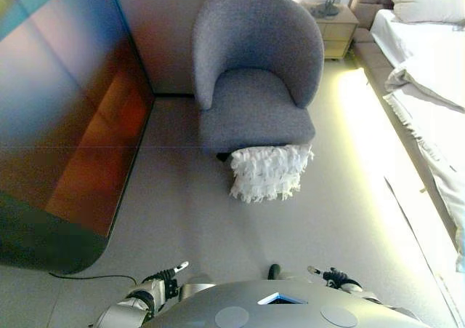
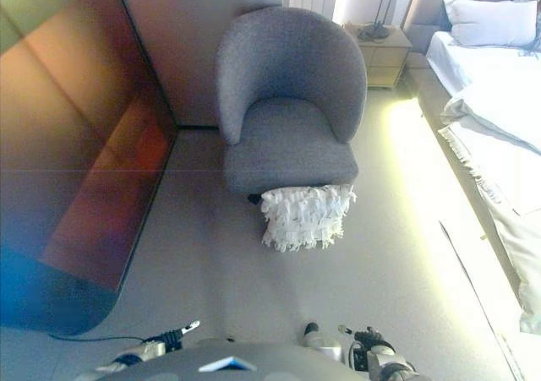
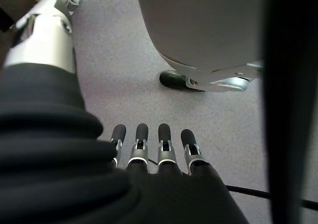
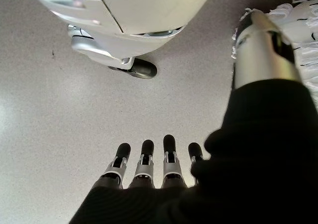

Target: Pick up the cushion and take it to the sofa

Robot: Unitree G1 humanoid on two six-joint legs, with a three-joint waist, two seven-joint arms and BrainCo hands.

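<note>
So basically nothing's done yet: white fringed cushion (image 1: 269, 172) sits on the floor, leaning against the grey armchair (image 1: 254, 73) front. Left hand (image 3: 154, 147) & right hand (image 4: 154, 159) both empty, fingers straight, well short of the armchair.

cushion (image 1: 269, 172): top edge against the chair's (image 1: 256, 73) seat front, in view there
chair legs: hidden but for a dark bit at the cushion's left
bed (image 1: 429, 73): cut off by the right edge
nightstand (image 1: 331, 27): top in view; what stands on it is a lamp
left hand (image 3: 154, 147): wrist and thumb in view
</note>
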